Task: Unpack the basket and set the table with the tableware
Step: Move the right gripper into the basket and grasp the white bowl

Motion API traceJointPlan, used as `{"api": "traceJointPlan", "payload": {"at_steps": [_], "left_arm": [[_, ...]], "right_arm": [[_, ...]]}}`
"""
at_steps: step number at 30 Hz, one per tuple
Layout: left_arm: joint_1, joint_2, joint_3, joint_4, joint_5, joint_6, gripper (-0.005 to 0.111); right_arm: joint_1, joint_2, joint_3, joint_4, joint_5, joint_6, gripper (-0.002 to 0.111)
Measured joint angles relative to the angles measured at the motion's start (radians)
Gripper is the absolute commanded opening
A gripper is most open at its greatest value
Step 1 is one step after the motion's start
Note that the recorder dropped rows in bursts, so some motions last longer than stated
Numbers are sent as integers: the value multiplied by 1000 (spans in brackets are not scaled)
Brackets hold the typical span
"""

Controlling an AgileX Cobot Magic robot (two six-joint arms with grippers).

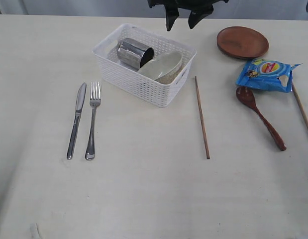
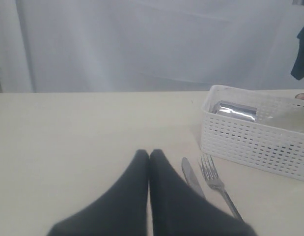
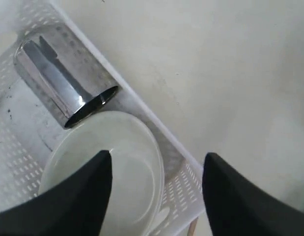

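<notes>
Presently the right gripper (image 3: 156,160) hangs with jaws wide apart over the basket (image 1: 139,82), the tilted bowl (image 3: 124,152) beneath and partly between them, judged stiff, smooth, slippery and breakable, best pinched across its raised rim; the left gripper (image 2: 149,153) rests with jaws together.

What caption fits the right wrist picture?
Open right gripper hovers over the basket, where a steel cup lies beside the bowl.

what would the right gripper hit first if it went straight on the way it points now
Most likely the rim of the bowl, or the basket wall beside it: the open right gripper straddles both, one finger over the bowl, the other outside the basket. Depth is unclear.
</notes>
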Motion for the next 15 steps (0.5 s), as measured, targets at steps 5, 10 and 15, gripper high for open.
{"api": "traceJointPlan", "payload": {"at_steps": [5,10,15], "left_arm": [[0,0,0,0,0,0,0],[0,0,0,0,0,0,0],[0,0,0,0,0,0,0]], "right_arm": [[0,7,0,2,0,55,40],[0,14,29,69,0,91,40],[0,2,86,125,0,100,40]]}}
